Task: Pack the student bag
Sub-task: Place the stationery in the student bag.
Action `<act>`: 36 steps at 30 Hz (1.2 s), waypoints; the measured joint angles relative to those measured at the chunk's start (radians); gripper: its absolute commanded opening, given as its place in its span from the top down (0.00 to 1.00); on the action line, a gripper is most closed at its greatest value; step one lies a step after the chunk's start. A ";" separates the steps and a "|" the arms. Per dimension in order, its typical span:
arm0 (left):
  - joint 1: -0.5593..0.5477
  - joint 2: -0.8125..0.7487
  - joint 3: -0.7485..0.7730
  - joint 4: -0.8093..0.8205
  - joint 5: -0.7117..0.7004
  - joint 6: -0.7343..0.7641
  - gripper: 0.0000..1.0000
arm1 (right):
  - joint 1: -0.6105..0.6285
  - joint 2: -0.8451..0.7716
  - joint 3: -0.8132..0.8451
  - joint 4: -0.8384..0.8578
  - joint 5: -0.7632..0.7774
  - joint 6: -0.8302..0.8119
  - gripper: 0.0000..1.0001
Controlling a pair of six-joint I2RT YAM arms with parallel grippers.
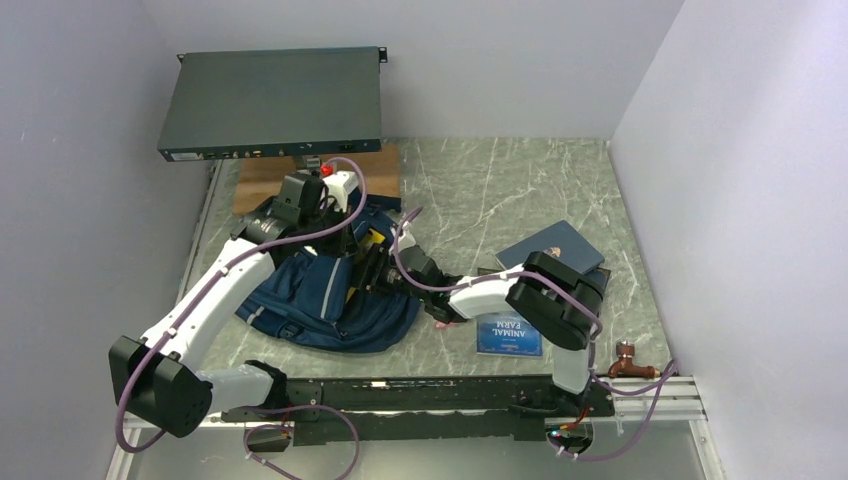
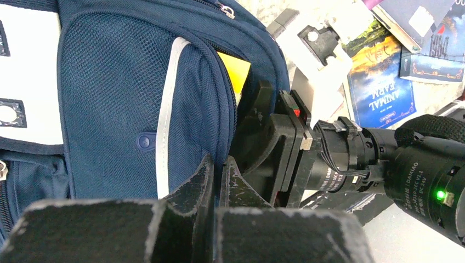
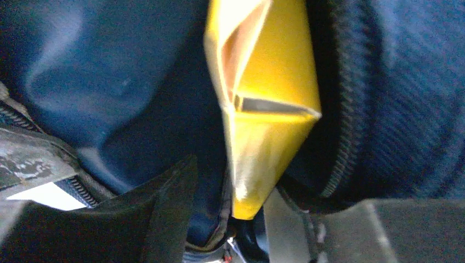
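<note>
The navy student bag [image 1: 320,300] lies at the left of the table with its top opening facing right. My left gripper [image 1: 345,232] is shut on the fabric edge of that opening [image 2: 218,164] and holds it up. A yellow folded item [image 3: 263,82] stands inside the bag [image 3: 82,71], and it also shows in the opening [image 2: 236,68]. My right gripper [image 1: 368,270] reaches into the opening. Its fingers [image 3: 230,200] stand apart on either side of the yellow item's lower corner, with a gap on the left side.
An "Animal Farm" book [image 1: 510,333] lies by the right arm's base, and a dark blue book [image 1: 553,248] lies behind it. A flat dark device [image 1: 275,100] sits raised over a wooden board [image 1: 260,180] at the back left. A copper fitting [image 1: 630,360] is at the near right edge.
</note>
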 measured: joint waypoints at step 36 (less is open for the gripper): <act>0.013 0.002 -0.014 0.015 0.035 -0.001 1.00 | -0.082 -0.134 0.062 -0.352 -0.123 -0.291 0.14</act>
